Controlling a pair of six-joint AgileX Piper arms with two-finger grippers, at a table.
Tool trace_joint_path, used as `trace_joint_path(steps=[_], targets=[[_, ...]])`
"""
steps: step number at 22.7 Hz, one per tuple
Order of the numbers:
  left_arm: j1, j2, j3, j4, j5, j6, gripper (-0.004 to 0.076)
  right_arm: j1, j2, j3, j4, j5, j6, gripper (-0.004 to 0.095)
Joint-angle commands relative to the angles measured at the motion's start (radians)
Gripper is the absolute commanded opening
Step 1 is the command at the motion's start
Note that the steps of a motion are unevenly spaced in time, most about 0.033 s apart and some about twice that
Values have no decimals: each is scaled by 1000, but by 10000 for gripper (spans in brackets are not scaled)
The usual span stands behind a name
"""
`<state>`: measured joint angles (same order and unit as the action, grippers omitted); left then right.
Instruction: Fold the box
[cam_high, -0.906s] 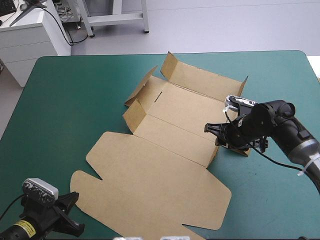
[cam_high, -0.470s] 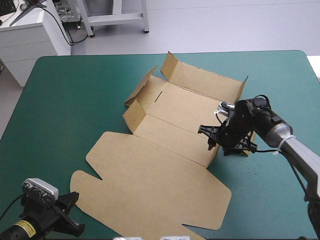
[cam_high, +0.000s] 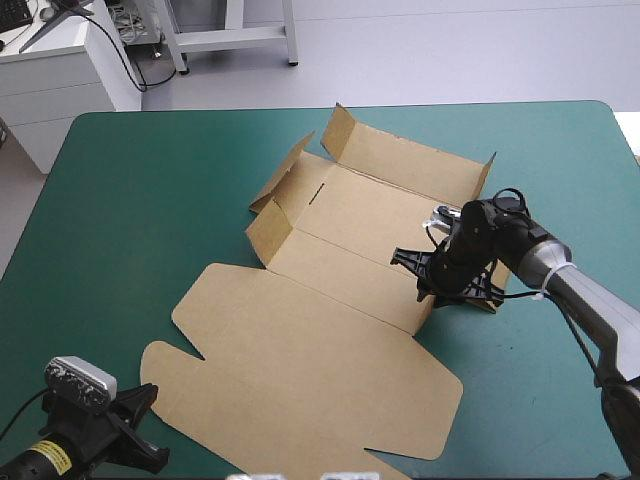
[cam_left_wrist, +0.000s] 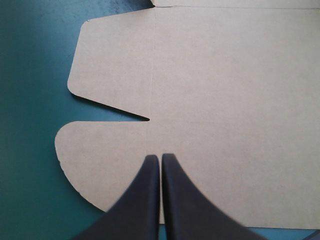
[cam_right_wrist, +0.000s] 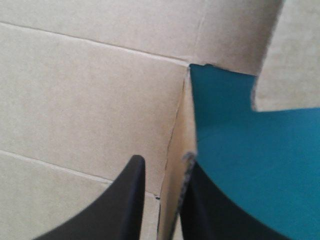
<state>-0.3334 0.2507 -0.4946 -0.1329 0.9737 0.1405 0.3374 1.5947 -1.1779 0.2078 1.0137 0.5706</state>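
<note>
The brown box (cam_high: 330, 320) lies mid-table with its lid panel flat toward the near edge. Its far wall (cam_high: 410, 160) and left flaps stand raised. At the box's right side my right gripper (cam_high: 418, 272) sits low. In the right wrist view the right gripper (cam_right_wrist: 162, 164) has one black finger on each side of a thin upright board wall (cam_right_wrist: 176, 140), still partly open around it. My left gripper (cam_high: 148, 428) rests at the near left corner, its fingers shut (cam_left_wrist: 160, 158) over the rounded lid flap (cam_left_wrist: 105, 150), holding nothing.
Teal-green cover (cam_high: 150, 200) shows wide to the left of the box and beyond the right arm (cam_high: 570, 180). The lid's near edge lies close to the table's front edge. A slot between two lid flaps (cam_left_wrist: 115, 111) shows ahead of the left gripper.
The right gripper has slid left, closer onto the box's right wall, with its wrist turning. The left arm and the flat lid have not moved.
</note>
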Motion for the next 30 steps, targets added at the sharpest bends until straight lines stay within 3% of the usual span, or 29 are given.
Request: trace_joint_path(steps=[1,6,12,22,26,30], targets=[[-2,12,-25,-17,-56,-4,-8,3,-34,-28,-41,26,6,-13],[-2,12,-25,-17,-56,-4,-8,-3,-34,-41,-101,79,-17,-18],[-2,12,-25,-17,-56,-2,-8,-46,-27,-224,-219,237,-147,-17],[-2,12,-25,-17,-56,1,-8,-60,197,-522,-336,231,-708,-17],[-2,12,-25,-17,-56,1,-8,-56,296,-686,-313,195,-915,-17],[-2,12,-25,-17,-56,1,-8,-56,385,-838,-208,153,-1100,-17]])
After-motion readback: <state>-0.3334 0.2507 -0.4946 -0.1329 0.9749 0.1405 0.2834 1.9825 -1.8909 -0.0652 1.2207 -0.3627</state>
